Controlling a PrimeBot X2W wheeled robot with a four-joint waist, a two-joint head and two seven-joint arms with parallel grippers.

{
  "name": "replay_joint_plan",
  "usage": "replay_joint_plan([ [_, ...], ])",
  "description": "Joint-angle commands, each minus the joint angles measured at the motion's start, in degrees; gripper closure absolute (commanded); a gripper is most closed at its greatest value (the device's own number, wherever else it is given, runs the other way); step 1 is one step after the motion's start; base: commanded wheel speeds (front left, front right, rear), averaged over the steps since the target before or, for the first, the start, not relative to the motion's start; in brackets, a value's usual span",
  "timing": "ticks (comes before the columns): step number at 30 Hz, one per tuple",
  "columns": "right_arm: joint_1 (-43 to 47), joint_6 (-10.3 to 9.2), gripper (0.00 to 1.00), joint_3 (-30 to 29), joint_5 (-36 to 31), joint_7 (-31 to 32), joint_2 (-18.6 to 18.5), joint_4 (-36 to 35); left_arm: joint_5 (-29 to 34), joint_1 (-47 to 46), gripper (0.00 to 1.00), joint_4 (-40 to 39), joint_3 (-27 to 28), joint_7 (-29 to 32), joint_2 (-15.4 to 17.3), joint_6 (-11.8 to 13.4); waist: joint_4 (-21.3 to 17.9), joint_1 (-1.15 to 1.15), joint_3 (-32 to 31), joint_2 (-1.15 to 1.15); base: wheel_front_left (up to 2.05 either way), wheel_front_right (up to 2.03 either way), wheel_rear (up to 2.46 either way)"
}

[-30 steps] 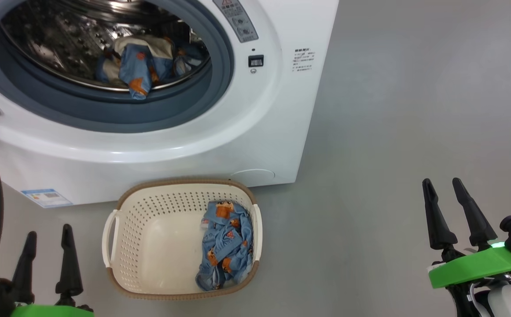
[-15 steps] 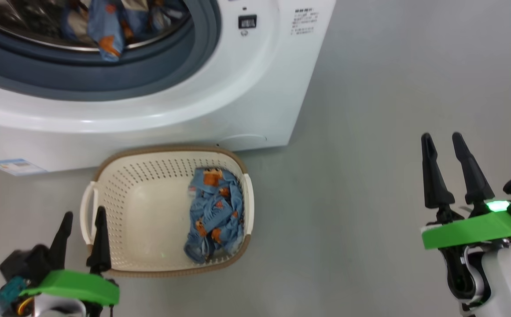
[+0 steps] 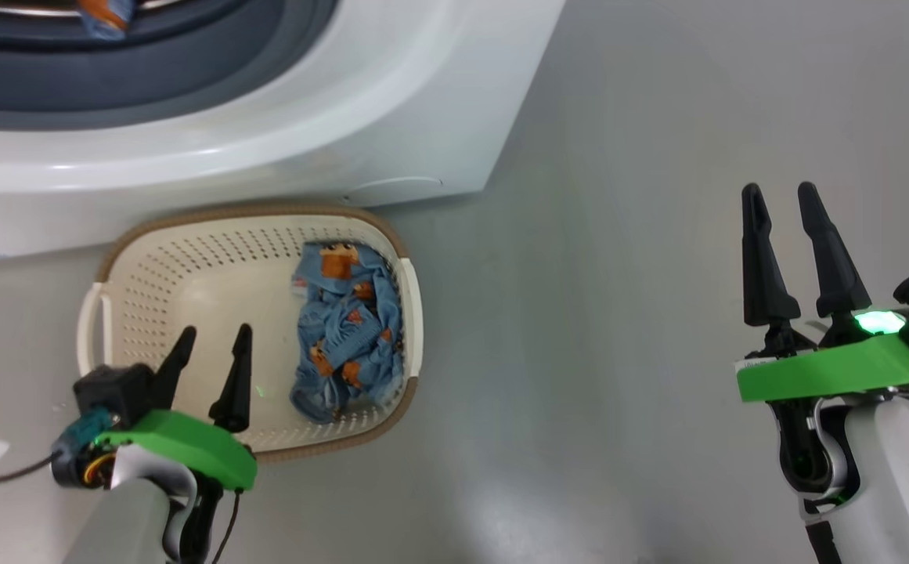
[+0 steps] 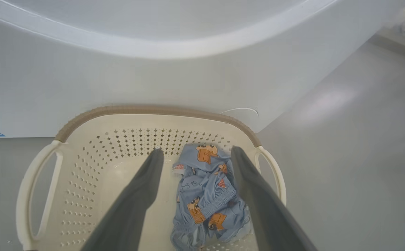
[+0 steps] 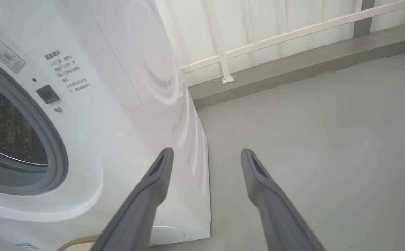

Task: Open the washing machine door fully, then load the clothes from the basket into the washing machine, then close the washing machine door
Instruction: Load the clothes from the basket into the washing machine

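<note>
Lowest in the head view, the left gripper [image 3: 216, 331] sits at the lower left with its fingers spread wide and nothing between them, hovering over the near left part of the basket [image 3: 250, 211]. In its wrist view the spread fingers frame the clothes [image 4: 209, 195] lying lower down in the basket [image 4: 153, 109]. I judge it lined up for a pick but not yet touching cloth. At the lower right, the right gripper [image 3: 778, 188] is also wide and empty, over bare floor [image 3: 618, 274] well apart from the basket.

In the middle left of the head view, one bunched blue bear-print piece [image 3: 344, 329] lies against the basket's right wall. The rest of the basket bottom is bare.

Farthest off, across the top, the washing machine [image 3: 266, 157] stands just behind the basket. Its grey-blue seal [image 3: 149, 70] is uncovered, and a scrap of blue and orange fabric [image 3: 102, 12] hangs at the drum lip in the upper left corner.

So opening the door looks done and loading is partly done. This last piece remains, and then the door has to be closed.
</note>
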Motion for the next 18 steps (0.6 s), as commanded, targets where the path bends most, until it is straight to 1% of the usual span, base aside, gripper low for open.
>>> replay_joint_plan([
  [1,-0.85,0.32,0.00,1.09,-0.66,-0.45,0.15,-1.61,-1.35,-2.21,0.00,1.07,-0.90,-0.36,2.38,0.03,-1.61,0.00,2.74,0.00,0.00,0.00,0.00],
  [5,-1.88,0.32,0.00,1.47,-0.68,-0.45,0.84,-1.80,-3.86,-5.97,0.00,4.92,-7.15,-0.36,3.44,0.03,-2.71,0.00,4.77,0.00,0.00,0.00,0.00],
  [6,-1.88,0.32,0.00,1.47,-0.68,-0.45,0.84,-1.80,-3.86,-5.97,0.00,4.92,-7.15,-0.36,3.44,0.03,-2.71,0.00,4.77,0.00,0.00,0.00,0.00],
  [9,-2.46,0.32,0.00,1.77,-0.64,-0.45,1.35,-1.97,-6.50,-8.73,0.00,7.77,-12.37,-0.23,4.15,0.03,-3.66,0.00,6.28,0.00,0.00,0.00,0.00],
  [14,-3.61,0.32,0.00,2.29,-0.54,-0.45,2.03,-2.28,-11.54,-13.85,0.00,10.98,-20.23,2.75,5.93,0.03,-5.40,0.00,9.21,0.00,0.00,0.00,0.00],
  [18,-4.51,0.32,0.00,2.65,-0.51,-0.45,2.47,-2.73,-14.67,-17.70,0.00,12.44,-25.18,4.29,7.94,0.03,-6.89,0.00,11.37,0.00,0.00,0.00,0.00],
])
